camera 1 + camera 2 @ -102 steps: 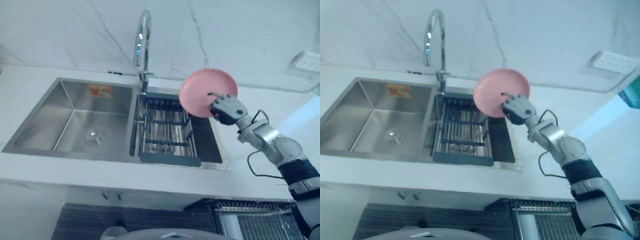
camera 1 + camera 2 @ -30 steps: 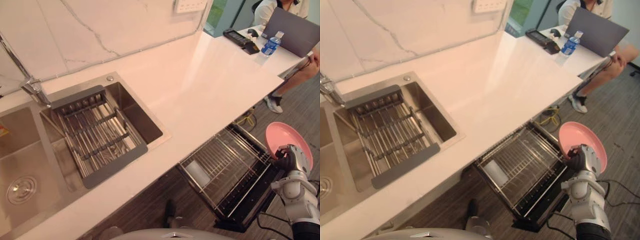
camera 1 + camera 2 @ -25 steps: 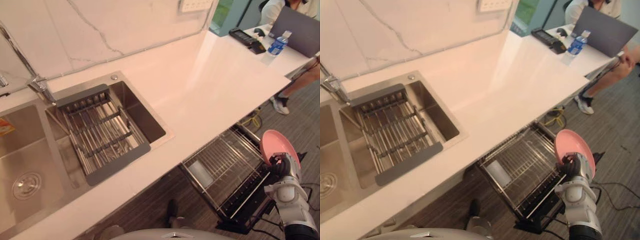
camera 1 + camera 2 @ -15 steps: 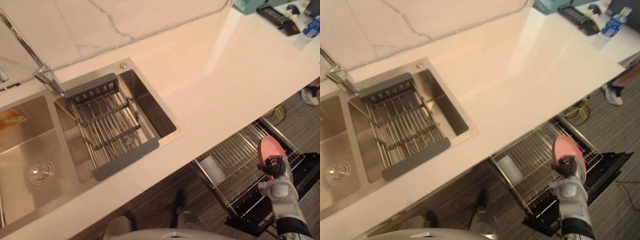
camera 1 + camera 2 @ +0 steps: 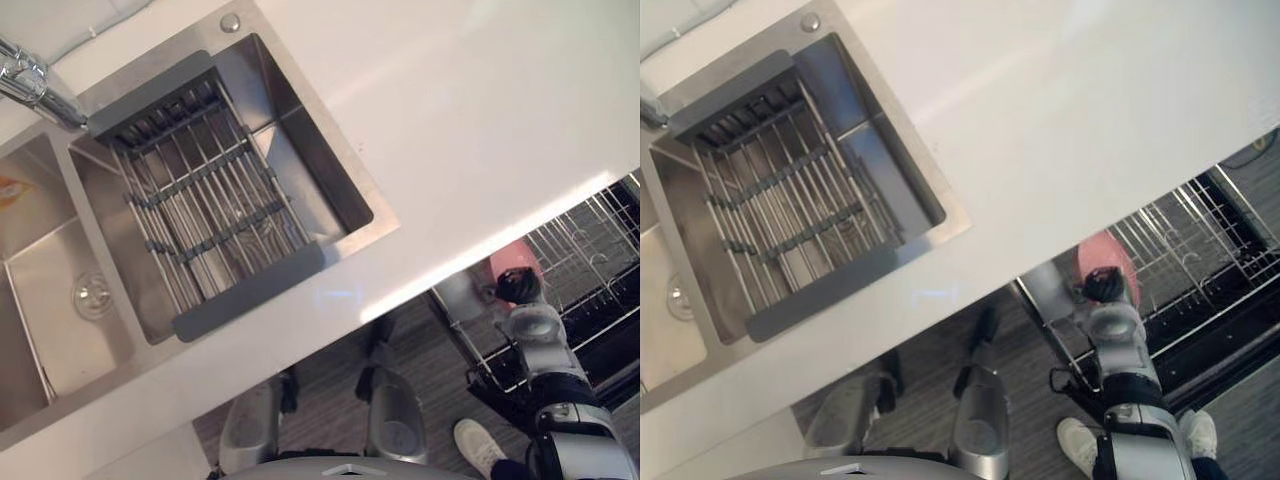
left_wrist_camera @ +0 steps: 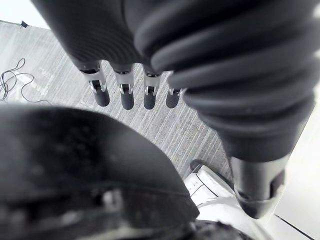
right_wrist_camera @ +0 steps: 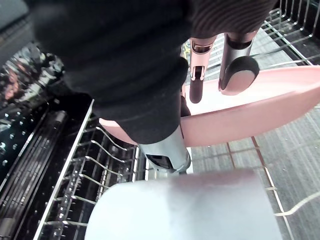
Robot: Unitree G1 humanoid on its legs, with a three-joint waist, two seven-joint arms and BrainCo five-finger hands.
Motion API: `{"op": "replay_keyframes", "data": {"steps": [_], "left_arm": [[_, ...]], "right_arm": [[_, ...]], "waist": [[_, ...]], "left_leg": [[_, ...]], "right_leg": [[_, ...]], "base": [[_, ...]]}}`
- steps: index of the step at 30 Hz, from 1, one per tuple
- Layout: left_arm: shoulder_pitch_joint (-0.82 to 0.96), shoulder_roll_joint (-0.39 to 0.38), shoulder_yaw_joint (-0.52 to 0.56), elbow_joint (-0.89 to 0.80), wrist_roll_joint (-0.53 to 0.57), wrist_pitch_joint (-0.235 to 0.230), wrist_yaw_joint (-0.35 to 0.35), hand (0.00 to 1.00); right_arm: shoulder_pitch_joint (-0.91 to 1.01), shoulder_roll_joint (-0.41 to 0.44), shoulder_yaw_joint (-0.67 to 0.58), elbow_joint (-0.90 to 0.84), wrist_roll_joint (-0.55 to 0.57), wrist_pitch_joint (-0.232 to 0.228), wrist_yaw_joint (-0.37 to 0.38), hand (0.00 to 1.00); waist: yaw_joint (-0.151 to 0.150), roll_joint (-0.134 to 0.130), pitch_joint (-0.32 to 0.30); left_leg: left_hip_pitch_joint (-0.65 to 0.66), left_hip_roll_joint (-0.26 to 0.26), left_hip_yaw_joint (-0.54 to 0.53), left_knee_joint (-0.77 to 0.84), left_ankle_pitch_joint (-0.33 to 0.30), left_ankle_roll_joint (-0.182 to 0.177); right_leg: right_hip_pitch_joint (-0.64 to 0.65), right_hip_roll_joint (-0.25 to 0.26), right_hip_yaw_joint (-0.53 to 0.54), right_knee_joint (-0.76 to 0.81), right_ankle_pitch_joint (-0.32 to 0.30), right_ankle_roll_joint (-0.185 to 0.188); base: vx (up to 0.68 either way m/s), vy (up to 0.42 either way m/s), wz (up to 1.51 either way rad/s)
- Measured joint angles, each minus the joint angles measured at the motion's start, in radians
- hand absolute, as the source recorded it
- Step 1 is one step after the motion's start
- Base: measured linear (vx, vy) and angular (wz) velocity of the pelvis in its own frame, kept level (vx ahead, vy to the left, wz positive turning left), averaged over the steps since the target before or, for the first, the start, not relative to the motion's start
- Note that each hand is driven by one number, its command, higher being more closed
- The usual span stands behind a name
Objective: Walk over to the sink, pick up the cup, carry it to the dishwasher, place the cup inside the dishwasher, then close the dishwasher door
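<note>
Left robot hand [image 6: 124,95]: hanging over the grey floor [image 6: 60,65], fingers straight and relaxed, grasping nothing.
Faucet [image 5: 35,85]: one, at the far-left edge of the sink.
Sink [image 5: 310,175]: two basins, with one drainer [image 5: 200,215] laid across the right basin.
Desk [image 5: 480,130]: white and bare, between the sink and the dishwasher.
Pale cylinder [image 5: 462,295]: one, lying in the near-left corner of the rack; possibly a cup, too blurred to tell.
Pink plate [image 7: 260,112]: one, a plate rather than the cup named; held on edge over the rack wires, just beside and above the pale cylinder.
Right robot hand [image 5: 518,287]: clenched on the pink plate, fingers on its hollow face, thumb on the other side.
Dishwasher rack [image 5: 1185,250]: one, pulled out from under the desk edge, wires largely vacant to the right of the plate.
Key relation: plate already in the right robot hand, reaching past the fingertips, broad span crosswise to the fingers; free tines directly below. Probably only a short lowering left. Left robot hand well apart, likely no part in it.
</note>
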Motion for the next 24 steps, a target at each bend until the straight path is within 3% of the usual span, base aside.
{"op": "replay_keyframes", "data": {"steps": [3, 4, 6, 12, 15, 17, 21, 24], "left_arm": [[-0.014, 0.0, 0.0, 0.006, 0.006, 0.0, -0.009, 0.0], [-0.02, 0.001, 0.0, 0.006, 0.006, 0.0, -0.018, 0.0], [-0.026, 0.003, 0.0, 0.008, 0.029, 0.02, -0.051, 0.0], [-0.027, 0.003, 0.007, 0.029, 0.084, 0.047, -0.061, 0.0], [-0.037, 0.004, 0.03, 0.029, 0.169, 0.046, -0.063, 0.0], [-0.048, 0.003, 0.051, 0.03, 0.253, 0.05, -0.093, 0.0], [-0.052, 0.004, 0.069, 0.04, 0.326, 0.061, -0.135, 0.0], [-0.051, 0.009, 0.085, 0.076, 0.378, 0.084, -0.165, 0.0]], "right_arm": [[-0.008, -0.003, -0.004, 0.043, 0.0, -0.006, -0.003, 1.0], [-0.023, -0.011, -0.01, 0.081, 0.001, -0.006, -0.006, 0.0], [-0.051, -0.012, -0.08, 0.187, 0.062, 0.018, -0.127, 0.0], [-0.045, -0.046, -0.191, 0.233, 0.15, 0.014, -0.291, 0.0], [-0.043, -0.044, -0.208, 0.23, 0.237, 0.002, -0.296, 0.0], [-0.043, -0.028, -0.208, 0.208, 0.306, -0.034, -0.294, 0.0], [-0.044, -0.019, -0.207, 0.079, 0.315, -0.092, -0.282, 0.0], [-0.046, -0.019, -0.204, -0.068, 0.317, -0.118, -0.209, 0.0]], "waist": [[-0.002, -0.001, 0.004], [-0.002, 0.004, 0.007], [0.0, 0.016, 0.013], [-0.017, 0.022, 0.017], [-0.022, 0.021, 0.017], [-0.015, 0.013, 0.016], [-0.019, -0.003, 0.007], [-0.028, -0.022, -0.042]], "left_leg": [[0.001, -0.008, -0.001, -0.026, 0.018, 0.0], [-0.002, -0.01, -0.003, -0.031, 0.024, 0.0], [-0.005, -0.015, -0.006, -0.05, 0.036, 0.001], [0.01, -0.014, 0.001, -0.071, 0.046, -0.005], [0.034, -0.009, 0.01, -0.078, 0.047, -0.006], [0.076, -0.002, 0.035, -0.08, 0.041, -0.012], [0.118, 0.008, 0.067, -0.074, 0.026, -0.016], [0.128, 0.038, 0.114, -0.032, -0.008, -0.024]], "right_leg": [[-0.01, -0.005, 0.0, 0.0, 0.002, -0.002], [-0.014, -0.008, -0.002, 0.0, 0.003, -0.002], [-0.023, -0.012, -0.004, 0.0, 0.002, -0.002], [-0.023, -0.009, 0.003, 0.0, 0.001, -0.003], [-0.007, -0.005, 0.01, 0.0, 0.001, -0.003], [0.02, 0.003, 0.031, 0.0, 0.0, -0.003], [0.044, 0.015, 0.058, -0.004, -0.016, -0.006], [0.046, 0.034, 0.082, -0.007, -0.025, -0.003]], "base": [[-0.02, 0.015, 0.03], [-0.04, 0.021, 0.08], [-0.04, 0.018, 0.07], [0.0, 0.0, -0.03], [0.01, -0.002, -0.1], [0.01, 0.001, -0.28], [-0.01, 0.0, -0.31], [0.0, -0.013, -0.37]]}}
